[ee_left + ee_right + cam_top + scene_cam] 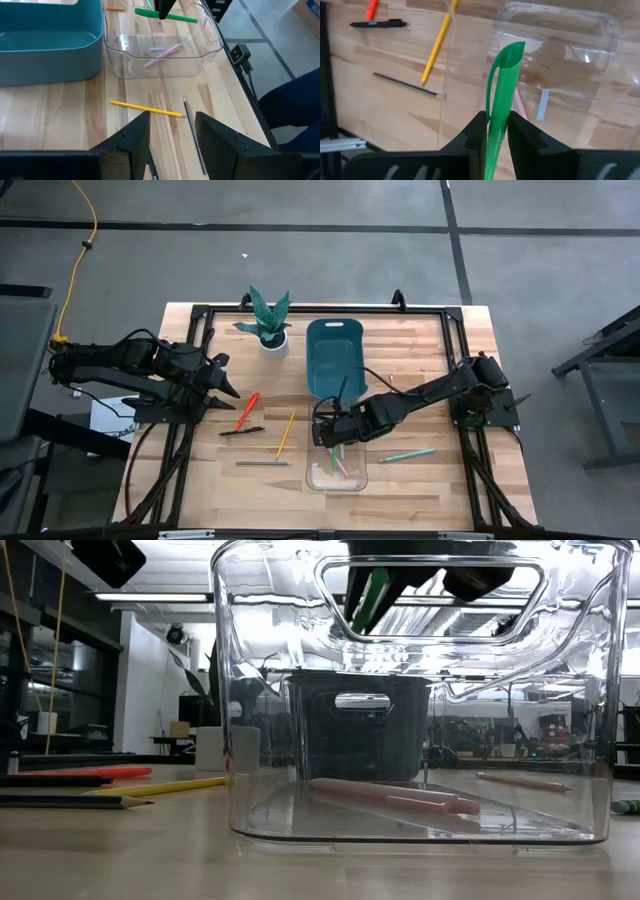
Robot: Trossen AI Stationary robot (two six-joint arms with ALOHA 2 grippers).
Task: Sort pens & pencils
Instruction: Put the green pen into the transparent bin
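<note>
Centrally, a green pen [501, 100] was pinched between the closed fingers of the right gripper [494, 131] and hung directly above the clear bin [337, 470], which already held a pink pen [162, 55]. Outward on the table lay a yellow pencil [286, 433], a grey pencil [262, 463], a black pen [242, 431] and a red pen [246, 409]; the left gripper [172, 131] waited over them, fingers spread and empty. If released while tilted, the pen could strike the bin's rim and fall outside.
</note>
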